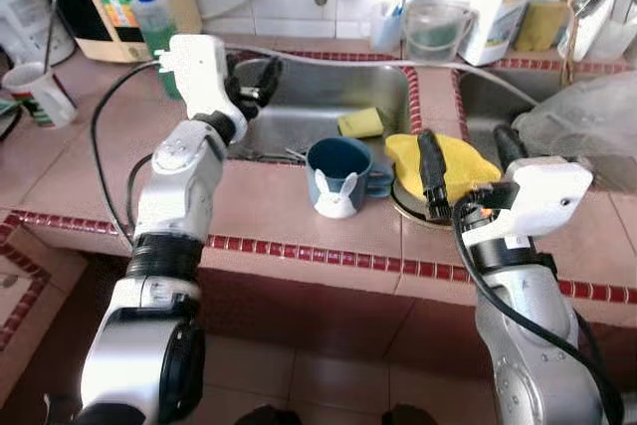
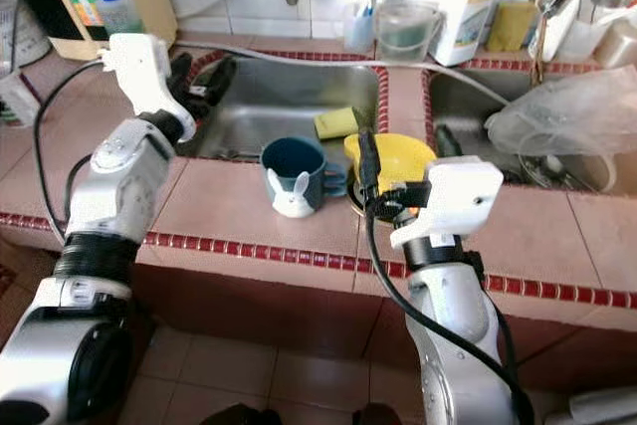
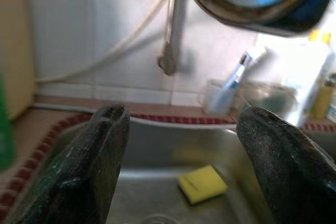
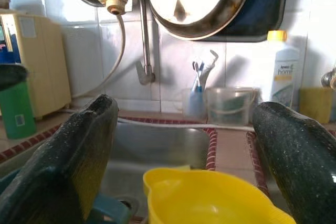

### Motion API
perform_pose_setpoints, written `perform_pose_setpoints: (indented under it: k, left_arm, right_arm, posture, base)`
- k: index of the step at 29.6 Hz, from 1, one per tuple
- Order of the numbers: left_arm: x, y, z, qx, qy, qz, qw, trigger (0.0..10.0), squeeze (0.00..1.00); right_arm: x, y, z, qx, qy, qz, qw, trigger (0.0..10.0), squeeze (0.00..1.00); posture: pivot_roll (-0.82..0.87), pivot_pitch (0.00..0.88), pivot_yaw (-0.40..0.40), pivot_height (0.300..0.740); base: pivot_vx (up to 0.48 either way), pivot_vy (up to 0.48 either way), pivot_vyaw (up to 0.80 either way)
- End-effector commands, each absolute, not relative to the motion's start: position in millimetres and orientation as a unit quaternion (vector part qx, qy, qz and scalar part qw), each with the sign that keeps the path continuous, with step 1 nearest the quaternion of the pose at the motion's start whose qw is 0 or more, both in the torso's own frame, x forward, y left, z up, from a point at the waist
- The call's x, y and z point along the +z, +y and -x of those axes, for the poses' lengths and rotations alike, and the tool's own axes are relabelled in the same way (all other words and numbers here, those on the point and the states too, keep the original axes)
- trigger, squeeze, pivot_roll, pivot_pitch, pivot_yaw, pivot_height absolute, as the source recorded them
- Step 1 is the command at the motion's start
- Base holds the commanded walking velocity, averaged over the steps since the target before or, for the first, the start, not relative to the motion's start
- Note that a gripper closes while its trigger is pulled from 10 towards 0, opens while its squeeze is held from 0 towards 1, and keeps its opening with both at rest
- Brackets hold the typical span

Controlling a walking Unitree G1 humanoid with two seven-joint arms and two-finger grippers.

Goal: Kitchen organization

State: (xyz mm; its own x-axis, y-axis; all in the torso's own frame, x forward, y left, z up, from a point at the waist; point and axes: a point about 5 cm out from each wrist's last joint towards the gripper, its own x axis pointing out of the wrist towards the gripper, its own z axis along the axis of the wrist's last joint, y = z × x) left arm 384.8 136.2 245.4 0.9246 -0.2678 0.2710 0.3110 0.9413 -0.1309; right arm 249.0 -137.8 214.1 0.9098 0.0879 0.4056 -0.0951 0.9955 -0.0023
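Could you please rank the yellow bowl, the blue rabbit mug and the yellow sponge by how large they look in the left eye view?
1. yellow bowl, widest, though the right tool covers part of it.
2. blue rabbit mug, slightly smaller, and nearer the camera.
3. yellow sponge, clearly smallest, lying farther back in the sink.

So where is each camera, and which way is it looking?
Left eye view: on the head, looking down at the counter, mug and sink; both arms show, left gripper over the sink, right gripper at the yellow bowl.
Right eye view: beside it, same scene and arms.
Left wrist view: on the left wrist, looking past open fingers at the sponge and tap.
Right wrist view: on the right wrist, past open fingers, over the bowl to the tap.
Both wrist views share the tap and toothbrush cup.
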Motion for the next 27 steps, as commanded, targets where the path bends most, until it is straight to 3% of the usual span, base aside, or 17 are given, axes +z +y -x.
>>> perform_pose_setpoints:
  k: [1,13,16,27]
  left_arm:
    - [248.9,136.7,-375.2,-0.136,-0.142,0.098,0.976,10.0,0.0]
    - [216.5,139.9,-341.0,-0.119,-0.133,0.08,0.981,10.0,0.0]
    - [210.7,138.4,-333.9,-0.109,-0.142,0.036,0.983,10.0,0.0]
    - [191.5,137.7,-321.6,-0.117,-0.108,0.092,0.983,10.0,0.0]
  right_arm:
    - [211.9,-142.4,-253.9,0.019,-0.212,0.001,0.977,10.0,0.0]
    - [194.1,-155.4,-265.6,-0.038,-0.19,0.036,0.98,10.0,0.0]
    - [190.0,-152.4,-267.2,-0.029,-0.184,0.03,0.982,10.0,0.0]
    - [164.5,-134.7,-266.7,0.02,-0.161,0.043,0.986,10.0,0.0]
  posture:
    - [-0.2,0.047,0.07,0.711]
    - [-0.19,0.032,0.061,0.711]
    - [-0.18,0.025,0.056,0.711]
    - [-0.15,0.0,0.03,0.711]
  base:
    - [0.0,0.0,0.0]
    - [0.0,0.0,0.0]
    - [0.0,0.0,0.0]
    - [0.0,0.0,0.0]
